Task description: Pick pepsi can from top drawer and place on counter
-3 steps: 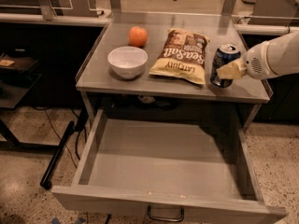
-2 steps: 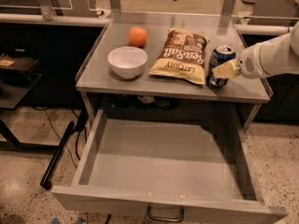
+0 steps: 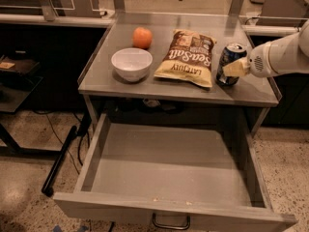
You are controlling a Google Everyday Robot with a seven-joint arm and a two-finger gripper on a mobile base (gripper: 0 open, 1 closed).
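The pepsi can (image 3: 230, 61), dark blue with a silver top, stands upright on the right part of the grey counter (image 3: 145, 88), just right of the chip bag. My gripper (image 3: 233, 68) reaches in from the right on a white arm. Its pale yellow fingers (image 3: 235, 68) are closed around the can's lower right side. The top drawer (image 3: 169, 161) is pulled fully out below the counter and nothing lies in it. Its dark loop handle (image 3: 171, 223) shows at the front centre.
A sea salt chip bag (image 3: 187, 58) lies mid-counter. A white bowl (image 3: 131, 64) and an orange fruit (image 3: 142, 37) are to its left. A black side table (image 3: 19, 76) stands at the left. A dark pole (image 3: 60, 161) leans on the floor by the drawer's left side.
The gripper and the can have shifted slightly back on the counter. The drawer, bag, bowl and fruit have not moved.
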